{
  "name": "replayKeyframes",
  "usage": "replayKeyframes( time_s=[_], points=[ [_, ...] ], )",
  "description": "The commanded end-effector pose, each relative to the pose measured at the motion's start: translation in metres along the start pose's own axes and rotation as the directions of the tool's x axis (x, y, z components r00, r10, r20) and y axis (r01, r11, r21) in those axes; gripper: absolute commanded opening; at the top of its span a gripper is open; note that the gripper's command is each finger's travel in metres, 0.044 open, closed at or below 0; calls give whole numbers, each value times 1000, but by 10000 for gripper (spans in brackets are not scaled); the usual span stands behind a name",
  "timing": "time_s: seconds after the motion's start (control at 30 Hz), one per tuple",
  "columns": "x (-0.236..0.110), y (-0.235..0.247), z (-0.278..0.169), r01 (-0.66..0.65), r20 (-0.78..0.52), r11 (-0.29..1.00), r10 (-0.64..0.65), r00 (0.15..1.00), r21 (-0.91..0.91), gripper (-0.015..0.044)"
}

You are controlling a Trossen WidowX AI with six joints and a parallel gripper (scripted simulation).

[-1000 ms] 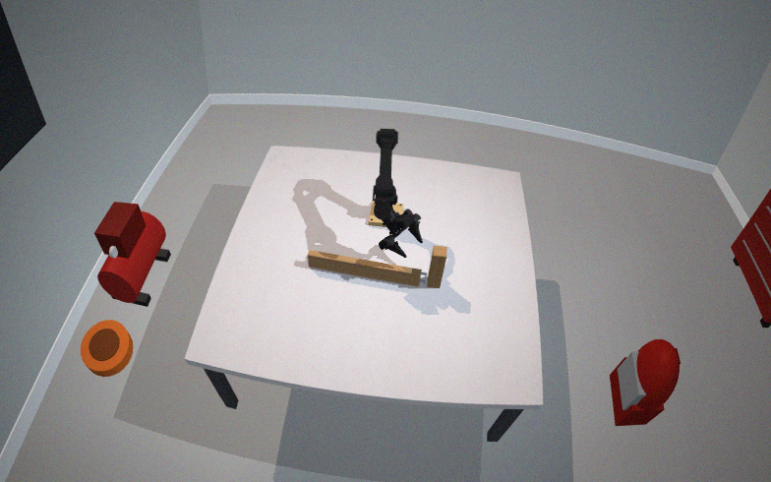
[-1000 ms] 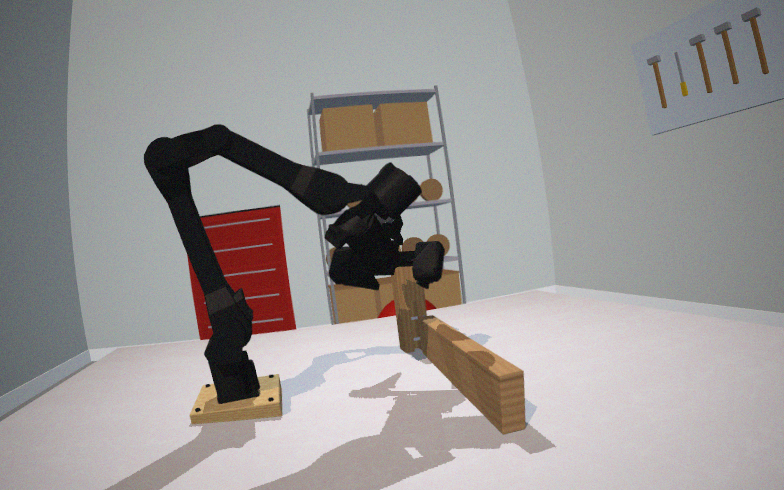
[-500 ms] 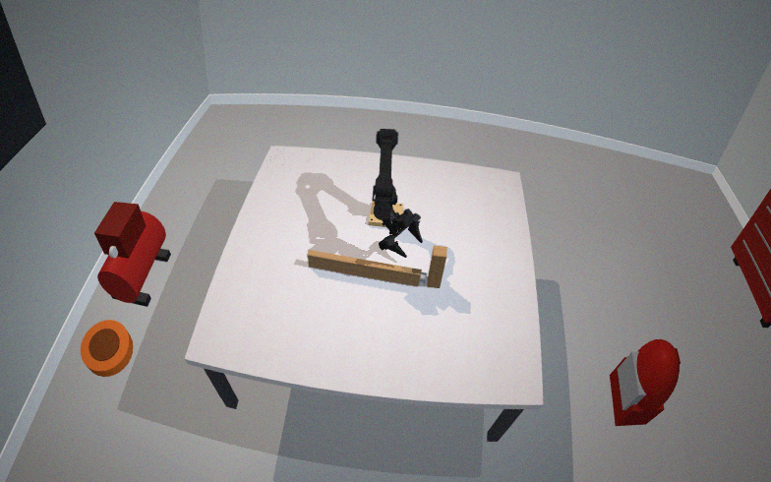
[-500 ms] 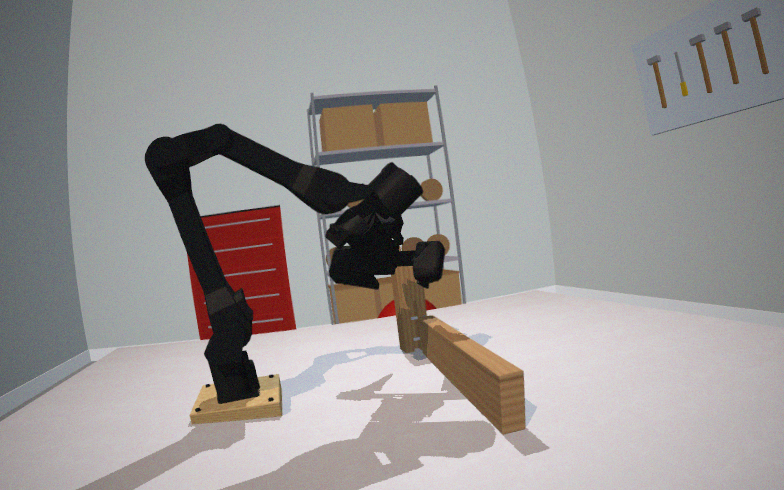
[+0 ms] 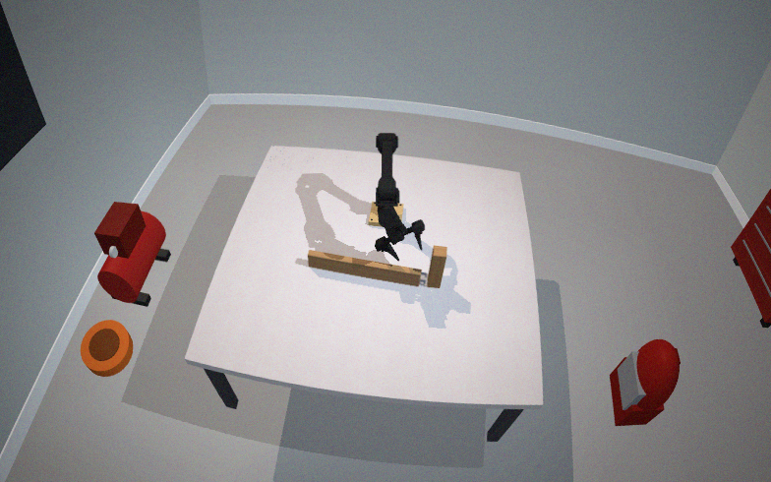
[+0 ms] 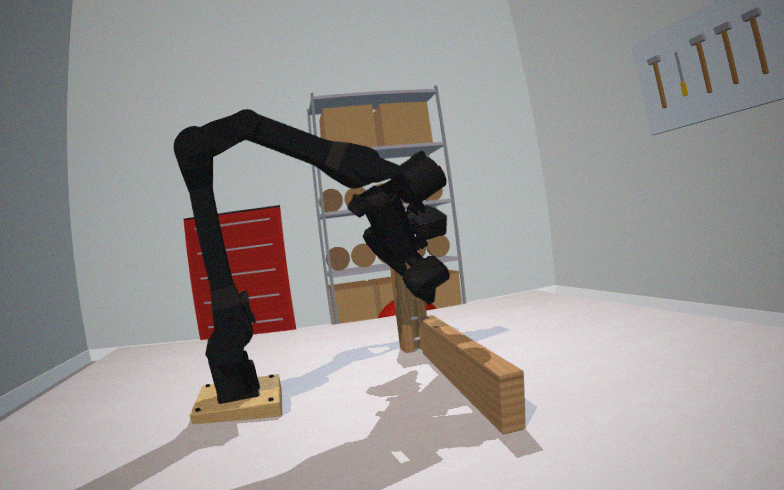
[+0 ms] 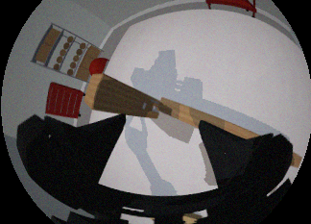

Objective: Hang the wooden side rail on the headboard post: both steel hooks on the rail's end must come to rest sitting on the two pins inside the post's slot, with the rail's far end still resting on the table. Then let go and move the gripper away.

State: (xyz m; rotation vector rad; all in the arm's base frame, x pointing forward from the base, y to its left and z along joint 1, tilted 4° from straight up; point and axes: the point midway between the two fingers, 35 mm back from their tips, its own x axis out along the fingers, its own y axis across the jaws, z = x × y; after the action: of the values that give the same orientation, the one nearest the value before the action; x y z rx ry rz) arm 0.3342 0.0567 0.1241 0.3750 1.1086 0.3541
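- Hanging wide open and holding nothing, my gripper (image 5: 401, 238) floats above the wooden side rail (image 5: 364, 268), not yet turned to drop around it.
- My rail lies flat on the table (image 5: 292, 334), so nothing is hung yet.
- At 3 o'clock from the rail, just off its end, stands the headboard post (image 5: 437, 266).

Red compressor (image 5: 131, 251), orange bucket (image 5: 106, 347), shelf w/ boxes (image 6: 383, 200).
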Motion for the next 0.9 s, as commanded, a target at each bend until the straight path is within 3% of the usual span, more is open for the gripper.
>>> replayKeyframes(
  time_s=[0.0, 0.13, 0.3, 0.47, 0.63, 0.87],
  points=[
    [0, -5, 8, 106, -69, 947, -89, 994, 304, 440],
    [-1, -10, 14, 227, -146, 788, -175, 974, 572, 440],
    [-5, -16, 21, 352, -239, 477, -281, 929, 805, 440],
    [-11, -20, 26, 392, -327, 103, -384, 863, 914, 440],
    [-19, -24, 30, 320, -402, -246, -477, 782, 915, 440],
    [-20, -24, 30, 302, -411, -288, -489, 769, 909, 440]
  ],
)
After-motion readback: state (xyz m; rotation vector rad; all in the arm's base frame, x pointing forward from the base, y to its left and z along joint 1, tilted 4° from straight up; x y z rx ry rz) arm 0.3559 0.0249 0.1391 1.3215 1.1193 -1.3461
